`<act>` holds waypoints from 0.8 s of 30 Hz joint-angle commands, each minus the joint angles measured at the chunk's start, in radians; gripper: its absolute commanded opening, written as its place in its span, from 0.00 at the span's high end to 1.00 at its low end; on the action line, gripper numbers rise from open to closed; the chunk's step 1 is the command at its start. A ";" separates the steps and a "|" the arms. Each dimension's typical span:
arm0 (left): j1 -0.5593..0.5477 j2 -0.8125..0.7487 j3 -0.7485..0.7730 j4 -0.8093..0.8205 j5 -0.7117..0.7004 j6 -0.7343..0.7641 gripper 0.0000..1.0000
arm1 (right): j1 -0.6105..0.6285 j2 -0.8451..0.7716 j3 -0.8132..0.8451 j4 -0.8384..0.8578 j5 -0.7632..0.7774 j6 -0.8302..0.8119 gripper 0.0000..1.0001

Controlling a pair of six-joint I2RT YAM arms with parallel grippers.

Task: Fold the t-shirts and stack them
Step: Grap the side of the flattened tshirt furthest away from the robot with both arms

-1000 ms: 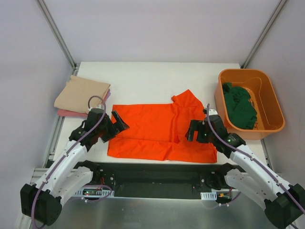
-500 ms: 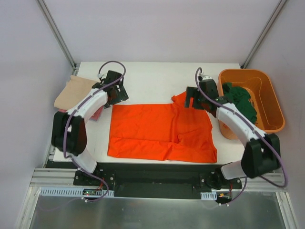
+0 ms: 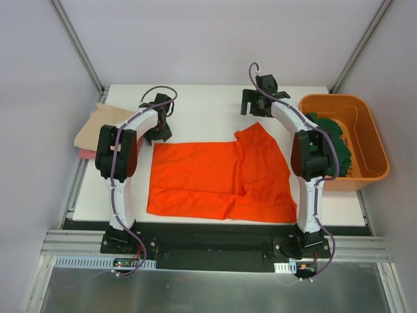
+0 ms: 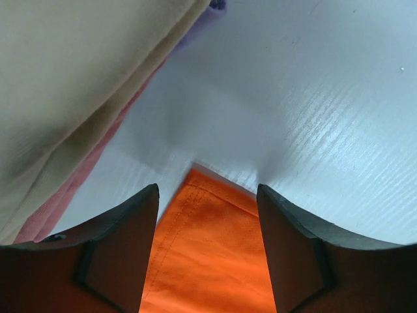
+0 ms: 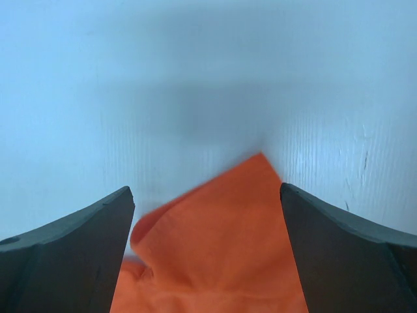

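Overhead, white table (image 3: 202,107) shows above the orange t-shirt (image 3: 215,176); wrist views show left gripper (image 4: 207,188) and right gripper (image 5: 205,189) jaws apart, each straddling a corner, clamping nothing.

The left arm (image 3: 120,192) and right arm (image 3: 309,195) share one build: glossy white link shells broken by bulky black joint housings. A thin purple cable (image 3: 156,90) runs along each (looping free near the wrist). The left tool (image 3: 157,135) and right tool (image 3: 253,107) are black, and their fingers (image 5: 62,257) are matte, dark, wedge-shaped blocks with flat inner faces.
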 commanded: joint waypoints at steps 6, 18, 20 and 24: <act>0.010 0.038 0.046 -0.059 -0.029 -0.037 0.48 | -0.028 0.216 0.260 -0.110 0.022 -0.042 0.04; 0.010 0.031 -0.029 -0.071 -0.012 -0.058 0.72 | -0.033 0.310 0.335 -0.183 -0.022 -0.059 0.03; 0.010 0.022 -0.045 -0.071 -0.007 -0.064 0.80 | -0.030 0.301 0.319 -0.184 -0.018 -0.063 0.06; 0.011 0.017 -0.050 -0.071 0.004 -0.052 1.00 | -0.028 0.299 0.305 -0.225 0.014 -0.079 0.18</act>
